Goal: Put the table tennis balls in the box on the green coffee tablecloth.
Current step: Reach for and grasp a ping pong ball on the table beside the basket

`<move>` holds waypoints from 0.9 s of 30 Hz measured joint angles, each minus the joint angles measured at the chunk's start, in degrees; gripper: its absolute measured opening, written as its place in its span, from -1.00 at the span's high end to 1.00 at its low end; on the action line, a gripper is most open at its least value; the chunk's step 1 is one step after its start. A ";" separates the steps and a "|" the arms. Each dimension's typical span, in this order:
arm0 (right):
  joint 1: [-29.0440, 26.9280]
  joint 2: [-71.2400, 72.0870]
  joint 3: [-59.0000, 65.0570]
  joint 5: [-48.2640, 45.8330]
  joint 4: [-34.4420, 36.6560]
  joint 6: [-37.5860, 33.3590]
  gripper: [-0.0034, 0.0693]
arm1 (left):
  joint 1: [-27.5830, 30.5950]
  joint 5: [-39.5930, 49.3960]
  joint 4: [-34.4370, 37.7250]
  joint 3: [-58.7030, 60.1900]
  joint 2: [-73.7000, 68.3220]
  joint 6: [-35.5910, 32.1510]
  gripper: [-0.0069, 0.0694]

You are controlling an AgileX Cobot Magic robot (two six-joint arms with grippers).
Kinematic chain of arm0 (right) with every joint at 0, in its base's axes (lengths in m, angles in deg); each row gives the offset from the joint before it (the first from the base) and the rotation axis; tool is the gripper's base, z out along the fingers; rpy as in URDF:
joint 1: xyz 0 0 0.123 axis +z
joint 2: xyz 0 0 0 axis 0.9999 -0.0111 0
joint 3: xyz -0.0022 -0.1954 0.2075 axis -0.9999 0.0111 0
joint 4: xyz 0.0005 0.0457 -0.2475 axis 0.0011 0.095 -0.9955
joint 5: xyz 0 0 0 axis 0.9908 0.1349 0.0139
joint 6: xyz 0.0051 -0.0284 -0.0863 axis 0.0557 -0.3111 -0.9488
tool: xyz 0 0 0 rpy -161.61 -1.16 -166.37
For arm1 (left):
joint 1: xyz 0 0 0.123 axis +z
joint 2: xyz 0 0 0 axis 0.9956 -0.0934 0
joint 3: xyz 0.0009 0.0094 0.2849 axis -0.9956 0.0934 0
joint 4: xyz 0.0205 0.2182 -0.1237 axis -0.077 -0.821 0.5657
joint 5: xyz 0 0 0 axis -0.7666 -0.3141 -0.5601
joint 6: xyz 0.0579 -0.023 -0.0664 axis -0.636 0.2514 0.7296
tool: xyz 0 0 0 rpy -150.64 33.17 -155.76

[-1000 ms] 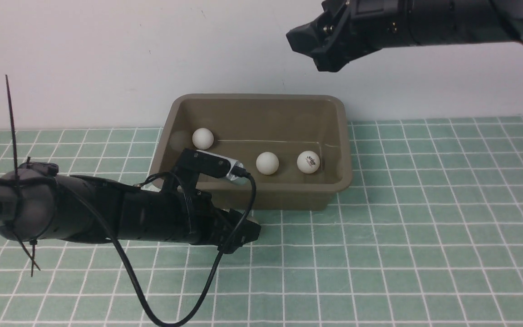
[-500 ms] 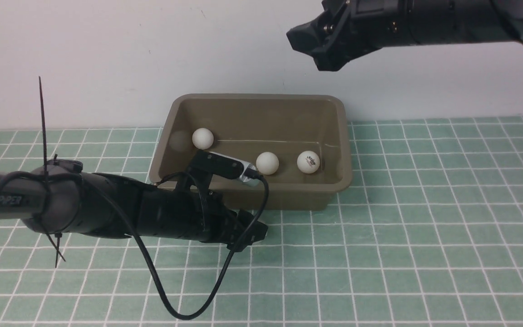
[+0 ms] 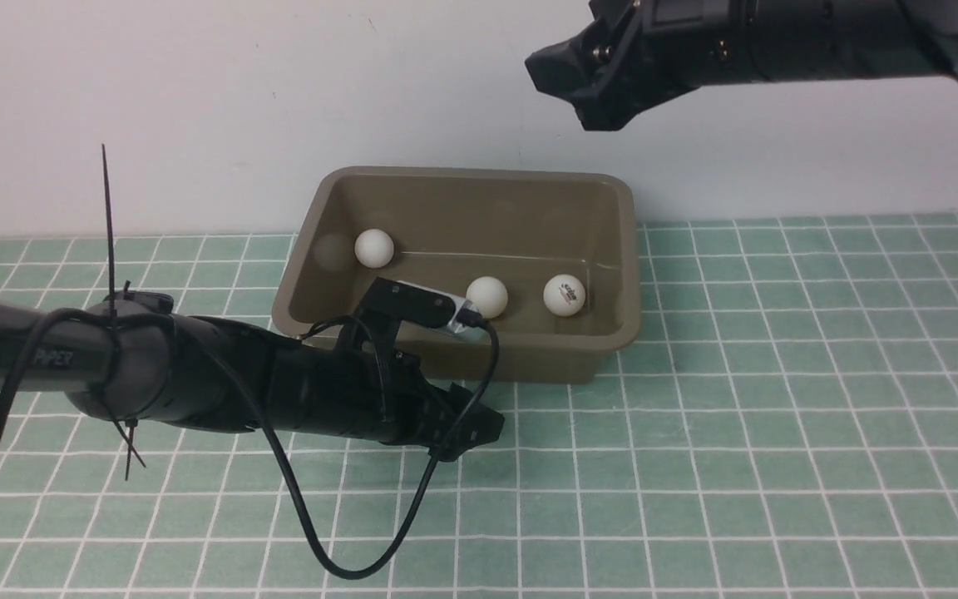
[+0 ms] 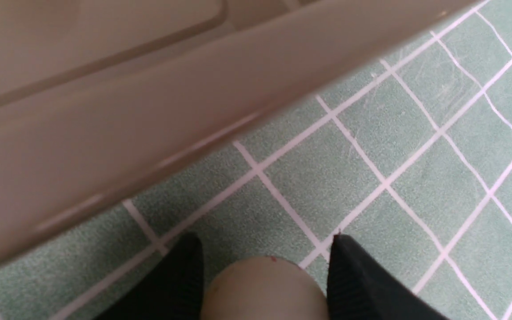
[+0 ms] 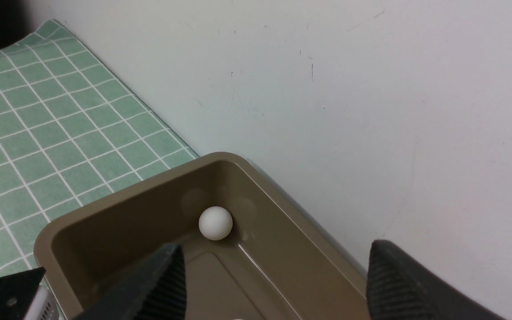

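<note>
Already, in the front view, three matte white balls (image 3: 487,296) lie in the round-cornered olive box (image 3: 454,366) on the checked green tablecloth (image 3: 778,416). The left gripper (image 3: 471,428) sits low before its near wall and the right gripper (image 3: 562,79) high above.
Left wrist view: the left gripper is clenched on a fourth ball (image 4: 262,289), beside the glossy wall, not yet boxed.
Right wrist view: the right gripper is spread and empty over the box.

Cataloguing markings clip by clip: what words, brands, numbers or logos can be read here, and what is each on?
"PIPER": light letters on the left arm, front view.
Dark printed logo on the rightmost table tennis ball in the box: too small to read.
No other text is visible in any view.
</note>
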 joint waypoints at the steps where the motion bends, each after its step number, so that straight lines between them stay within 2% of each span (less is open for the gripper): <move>1: 0.00 0.00 0.00 0.10 0.00 0.00 -0.46 | 0.00 0.08 0.00 0.00 0.00 0.00 -0.02; 7: 0.00 0.00 0.00 1.17 0.00 0.00 -0.46 | 0.00 4.48 0.00 0.00 0.00 0.00 -0.02; 18: 0.00 0.00 0.00 1.47 0.00 0.00 -0.46 | 0.00 24.39 -0.91 -0.39 0.73 0.00 -0.02; 22: 0.00 0.00 0.00 1.47 0.00 0.00 -0.46 | 0.00 28.16 -1.32 -2.88 2.50 -0.11 -0.02; 27: 0.00 0.00 0.00 1.47 0.00 0.00 -0.46 | 0.07 27.79 -1.32 -6.69 3.41 -0.11 -0.02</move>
